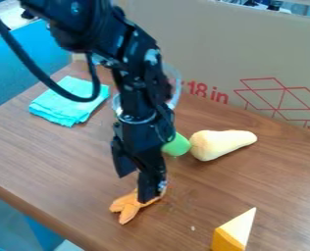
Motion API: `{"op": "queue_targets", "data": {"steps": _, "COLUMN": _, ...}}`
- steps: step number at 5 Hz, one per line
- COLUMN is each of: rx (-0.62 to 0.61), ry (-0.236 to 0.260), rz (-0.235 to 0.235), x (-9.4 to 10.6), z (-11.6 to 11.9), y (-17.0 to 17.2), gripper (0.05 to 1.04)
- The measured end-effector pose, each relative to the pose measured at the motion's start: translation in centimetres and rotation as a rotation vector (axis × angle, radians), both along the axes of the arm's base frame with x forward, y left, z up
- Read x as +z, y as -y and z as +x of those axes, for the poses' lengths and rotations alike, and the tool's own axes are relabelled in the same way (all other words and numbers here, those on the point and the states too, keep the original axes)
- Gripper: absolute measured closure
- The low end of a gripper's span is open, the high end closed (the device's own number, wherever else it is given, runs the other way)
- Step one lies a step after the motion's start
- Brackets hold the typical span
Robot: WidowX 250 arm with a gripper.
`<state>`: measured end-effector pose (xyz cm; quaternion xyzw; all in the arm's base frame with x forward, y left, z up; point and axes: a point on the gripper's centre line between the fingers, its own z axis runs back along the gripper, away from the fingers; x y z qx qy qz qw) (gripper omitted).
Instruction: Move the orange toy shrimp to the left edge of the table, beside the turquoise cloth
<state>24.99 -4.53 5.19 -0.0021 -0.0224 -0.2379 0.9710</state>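
now your gripper (149, 192) is down at the orange toy (126, 205), just below left of centre; you can't tell if its jaws are clenched. yellow wedge (230, 237), lower right.

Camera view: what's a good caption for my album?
Black end effector at an orange piece on a brown table, yellow wedge and turquoise cloth further off.
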Motion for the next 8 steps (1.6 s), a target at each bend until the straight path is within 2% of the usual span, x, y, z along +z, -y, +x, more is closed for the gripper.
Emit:
{"op": "queue_targets", "data": {"steps": 1, "rx": -0.013, "ry": -0.018, "rz": 0.010, "x": -0.8, "z": -0.1, "y": 0.9, "gripper": 0.078}}
{"op": "queue_targets", "data": {"steps": 2, "rx": -0.004, "ry": -0.066, "rz": 0.042, "x": -2.9, "z": 0.2, "y": 0.6, "gripper": 0.079}}
{"op": "queue_targets", "data": {"steps": 3, "rx": 0.026, "ry": -0.087, "rz": 0.079, "x": -4.0, "z": 1.5, "y": 0.0, "gripper": 0.127}}
{"op": "queue_targets", "data": {"steps": 4, "rx": 0.036, "ry": -0.088, "rz": 0.081, "x": -4.1, "z": 1.8, "y": -0.4, "gripper": 0.383}}
{"op": "queue_targets", "data": {"steps": 5, "rx": 0.018, "ry": -0.068, "rz": 0.037, "x": -2.8, "z": 1.4, "y": -0.3, "gripper": 0.536}}
{"op": "queue_targets", "data": {"steps": 6, "rx": 0.038, "ry": -0.055, "rz": -0.030, "x": -0.2, "z": -0.1, "y": -1.4, "gripper": 0.541}}
{"op": "queue_targets", "data": {"steps": 7, "rx": 0.129, "ry": 0.012, "rz": -0.082, "x": 4.1, "z": -0.9, "y": -5.2, "gripper": 0.541}}
{"op": "queue_targets", "data": {"steps": 8, "rx": 0.189, "ry": -0.002, "rz": -0.112, "x": 4.8, "z": -0.2, "y": -8.9, "gripper": 0.541}}
